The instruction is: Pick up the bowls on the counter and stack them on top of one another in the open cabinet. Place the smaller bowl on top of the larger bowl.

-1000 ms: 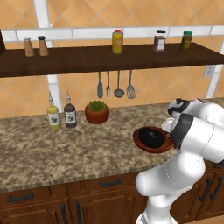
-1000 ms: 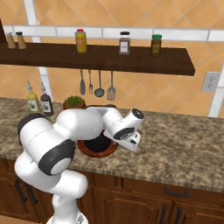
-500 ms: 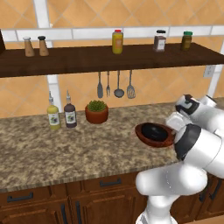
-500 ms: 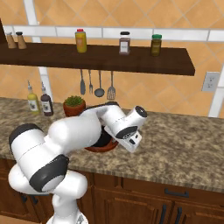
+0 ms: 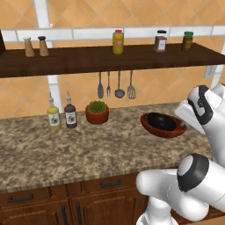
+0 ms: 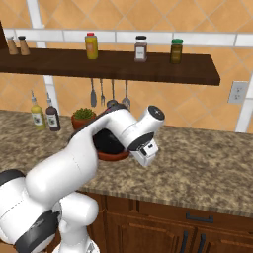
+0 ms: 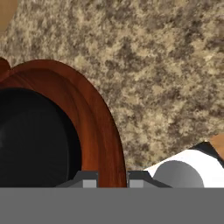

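My gripper (image 7: 112, 178) is pinched nearly closed on the rim of the brown bowl (image 5: 163, 126), held tilted just above the tabletop (image 5: 88, 149), with the black bowl (image 5: 161, 122) riding loose inside it. The grip is on one edge only, so I judge the brown bowl could pivot or slip out, and more tilt could tip the black bowl onto the tabletop. Farther up, the shelf (image 5: 105, 59) carries jars (image 5: 117, 41), and a careless lift could knock them.
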